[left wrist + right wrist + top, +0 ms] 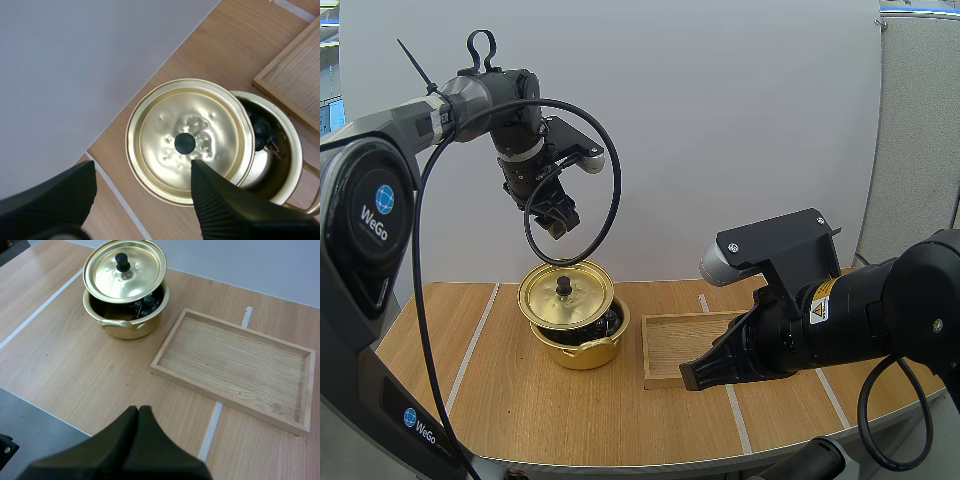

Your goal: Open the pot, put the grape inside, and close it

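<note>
Dented gold lid [565, 292] askew on pot [582, 350], dark grapes [145, 304] peeking out; my left gripper [557, 222] wide, right gripper [692, 376] closed.

— What do we make of the pot?
— We see a round, gold-coloured metal pot [582, 345] standing upright on the wooden worktop [520, 400], with a loop handle [118, 323] on its near side.
— And its lid?
— We see a matching gold lid [565, 297], dimpled on top, with a black knob [563, 285] at its centre. It rests on the rim but sits off-centre, shifted toward the left in the high view, so a crescent of the inside is uncovered on the opposite side.
— Can we find the grape?
— Yes. We see the grape [145, 303], a dark bunch, lying inside the pot. It shows through that gap, partly under the lid.
</note>
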You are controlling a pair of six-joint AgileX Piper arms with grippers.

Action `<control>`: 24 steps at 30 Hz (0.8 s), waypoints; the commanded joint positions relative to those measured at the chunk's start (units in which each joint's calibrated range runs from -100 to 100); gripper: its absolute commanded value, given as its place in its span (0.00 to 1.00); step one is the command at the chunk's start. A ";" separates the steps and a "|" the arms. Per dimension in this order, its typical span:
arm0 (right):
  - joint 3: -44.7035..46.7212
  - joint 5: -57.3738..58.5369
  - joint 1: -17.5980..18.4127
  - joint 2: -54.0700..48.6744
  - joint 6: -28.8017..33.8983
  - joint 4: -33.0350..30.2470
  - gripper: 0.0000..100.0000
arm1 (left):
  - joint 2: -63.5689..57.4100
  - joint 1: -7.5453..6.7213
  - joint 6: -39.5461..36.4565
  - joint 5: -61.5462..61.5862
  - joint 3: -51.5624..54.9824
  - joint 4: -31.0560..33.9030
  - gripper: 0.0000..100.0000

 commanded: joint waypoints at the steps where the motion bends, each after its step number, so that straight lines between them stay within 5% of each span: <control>1: -0.03 0.00 -0.15 -0.46 -0.12 0.29 0.00 | -0.21 0.19 1.87 1.36 -0.52 -4.81 0.89; 5: -0.03 0.00 -0.15 -0.46 -0.12 0.29 0.00 | 1.17 0.19 2.83 1.64 -0.52 -7.12 1.00; 24: -0.03 0.00 -0.15 -0.46 -0.12 0.29 0.00 | 14.62 0.19 2.73 -1.20 -0.52 -3.50 1.00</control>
